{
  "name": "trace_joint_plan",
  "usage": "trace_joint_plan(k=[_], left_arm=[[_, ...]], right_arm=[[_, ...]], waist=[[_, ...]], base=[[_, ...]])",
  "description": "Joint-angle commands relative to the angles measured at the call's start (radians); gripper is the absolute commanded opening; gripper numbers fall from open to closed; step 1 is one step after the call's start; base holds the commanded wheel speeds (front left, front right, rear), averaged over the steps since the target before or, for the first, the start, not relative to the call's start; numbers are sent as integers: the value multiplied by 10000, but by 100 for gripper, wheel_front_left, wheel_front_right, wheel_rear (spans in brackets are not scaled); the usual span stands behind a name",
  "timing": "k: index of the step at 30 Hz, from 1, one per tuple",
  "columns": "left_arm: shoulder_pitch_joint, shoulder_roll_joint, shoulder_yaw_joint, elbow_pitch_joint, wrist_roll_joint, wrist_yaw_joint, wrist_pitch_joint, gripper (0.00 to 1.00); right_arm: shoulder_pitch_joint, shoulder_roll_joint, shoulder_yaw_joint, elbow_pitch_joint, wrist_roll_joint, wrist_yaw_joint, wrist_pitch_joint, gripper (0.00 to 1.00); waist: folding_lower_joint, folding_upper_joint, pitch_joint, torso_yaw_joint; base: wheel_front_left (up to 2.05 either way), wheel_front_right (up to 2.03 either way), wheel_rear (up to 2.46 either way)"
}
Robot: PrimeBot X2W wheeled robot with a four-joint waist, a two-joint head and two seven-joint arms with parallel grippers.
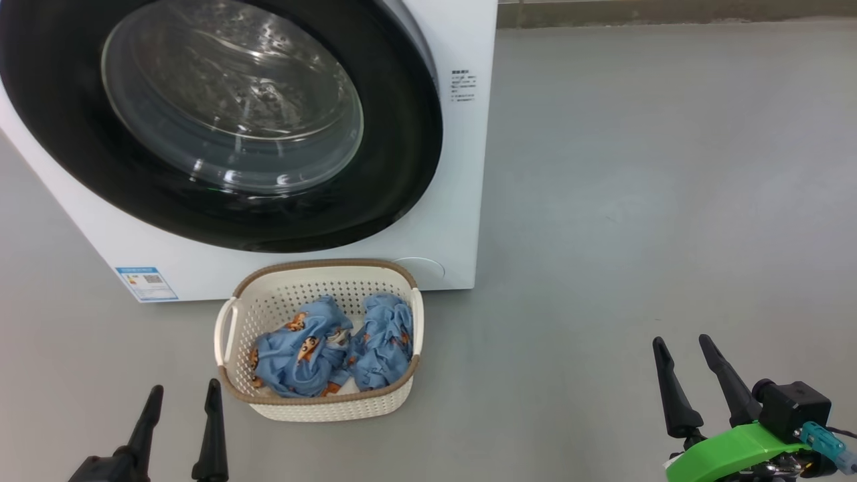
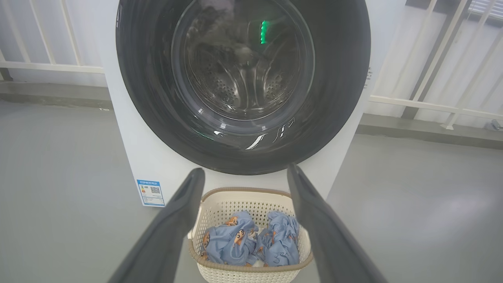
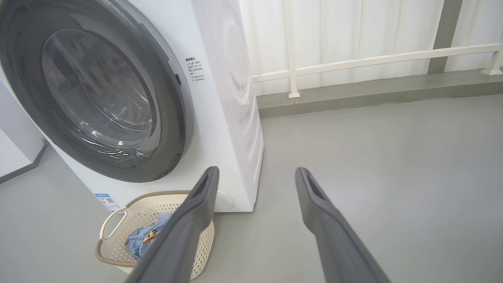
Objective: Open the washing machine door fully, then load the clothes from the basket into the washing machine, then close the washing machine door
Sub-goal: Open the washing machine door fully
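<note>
Clothes [image 1: 328, 351] sit bunched in the basket [image 1: 315, 410], which stands on the floor [image 1: 636, 201] just in front of the washing machine [image 1: 462, 201], handy for loading, we judge. Its door [image 1: 408, 134] looks shut flat against the machine, so opening comes first. Our left gripper [image 1: 185, 387] and right gripper [image 1: 682, 339] hover low, both spread apart, empty and touching nothing.

L gripper [image 1: 185, 386] at 7 o'clock in head view, R gripper [image 1: 681, 339] at 4 o'clock: 2 long black tapered fingers ea. R base has green bracket [image 1: 736, 445], black box module [image 1: 793, 407], teal connector [image 1: 821, 440].
</note>
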Motion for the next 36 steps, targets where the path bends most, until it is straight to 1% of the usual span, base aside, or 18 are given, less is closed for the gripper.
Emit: trace_joint_plan(k=[1, 16, 17, 18, 19, 20, 21, 28, 33, 34, 36], left_arm=[[-408, 190, 312, -290, -116, 4, -136, 100], [-345, 93, 240, -323, -151, 4, -136, 100], [-335, 75, 237, -325, -158, 4, -136, 100], [-327, 57, 235, -329, -164, 4, -136, 100], [-323, 40, 234, -330, -172, 4, -136, 100], [-323, 23, 235, -338, -181, 4, -136, 100], [-330, 6, 238, -344, -192, 4, -136, 100], [-514, -102, 140, -402, -248, 4, -136, 100], [-757, -144, 46, -413, -324, 4, -136, 100], [-757, -144, 46, -413, -324, 4, -136, 100], [-875, -158, -7, -411, -359, 4, -136, 100]], right_arm=[[-138, -99, 264, -232, -81, 75, -134, 100], [-349, -129, 375, -183, 9, 75, -134, 100], [-403, -118, 414, -174, 85, 75, -134, 87], [-471, -102, 439, -177, 188, 75, -134, 62], [-545, -81, 464, -170, 328, 75, -134, 43], [-639, -68, 490, -169, 472, 75, -134, 13], [-753, -53, 501, -172, 628, 75, -134, 0], [-1915, 126, 381, -103, 2067, 75, -134, 0], [-2958, 298, 225, -249, 3913, 75, -134, 0], [-2958, 298, 225, -249, 3913, 75, -134, 0], [-3381, 195, 176, -311, 4558, 75, -134, 0]], waist=[[0, -1, 1, 2], [0, -1, 94, 75], [0, -1, 108, 84], [0, -1, 125, 93], [0, -1, 140, 104], [0, -1, 182, 113], [0, -1, 209, 123], [0, -1, 620, 279], [0, -1, 985, 438], [0, -1, 985, 438], [0, -1, 1148, 528]], base=[[29, 29, -57], [3, 3, -5], [0, 0, 0], [0, 0, 0], [0, 0, 0], [0, 0, 0], [0, 0, 0], [0, 0, 0], [0, 0, 0], [0, 0, 0], [0, 0, 0]])
